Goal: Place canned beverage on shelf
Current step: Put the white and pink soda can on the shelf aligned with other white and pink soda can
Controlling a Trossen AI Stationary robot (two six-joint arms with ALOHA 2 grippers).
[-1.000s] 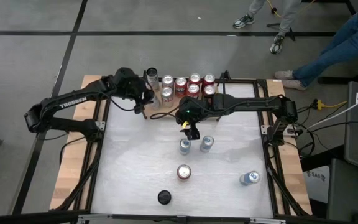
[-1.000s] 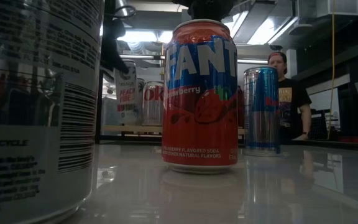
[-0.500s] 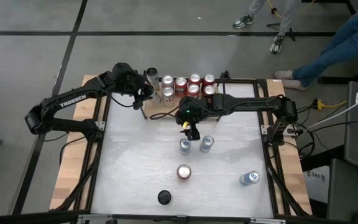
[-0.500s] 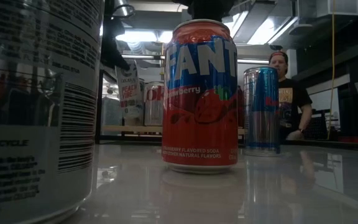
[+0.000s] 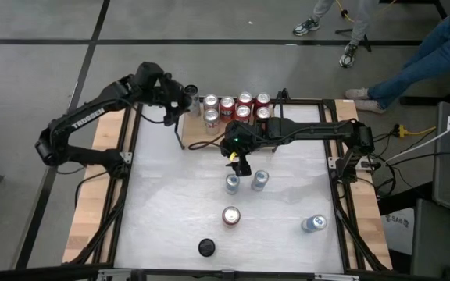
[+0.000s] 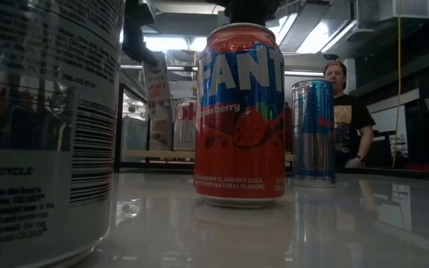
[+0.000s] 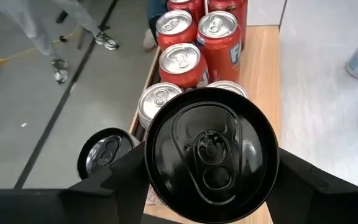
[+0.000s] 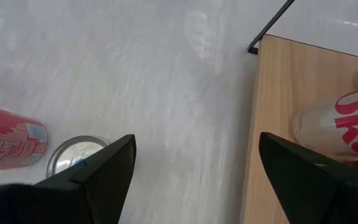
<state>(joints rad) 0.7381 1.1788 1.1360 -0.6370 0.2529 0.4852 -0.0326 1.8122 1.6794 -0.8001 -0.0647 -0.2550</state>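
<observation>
The black-topped beverage can (image 7: 211, 152) is held between the two dark fingers of the left pincer (image 7: 211, 180), which is closed on its sides. It hangs in the air over the left end of the shelf, tilted in the low view, and is not yet set down.

Going from the largest thing: the white desk (image 5: 178, 211) carries everything. On it, at the far edge, stands the small light-wood shelf with thin black rods (image 7: 263, 68). The shelf already holds eight cans, red ones (image 5: 244, 99), silver-topped ones (image 5: 210, 101) and a black-topped one, in two rows, so a good part of the task seems done. The front of the left end of the shelf appears free for the carried can.

The right pincer (image 5: 241, 165) hovers over the middle of the desk with its fingers wide apart and empty, near two slim blue cans (image 5: 232, 183). A red Fanta can (image 5: 230, 215), another blue can (image 5: 313, 224) and a black can (image 5: 206, 247) also wait on the desk, so about five cans are left after this one.
</observation>
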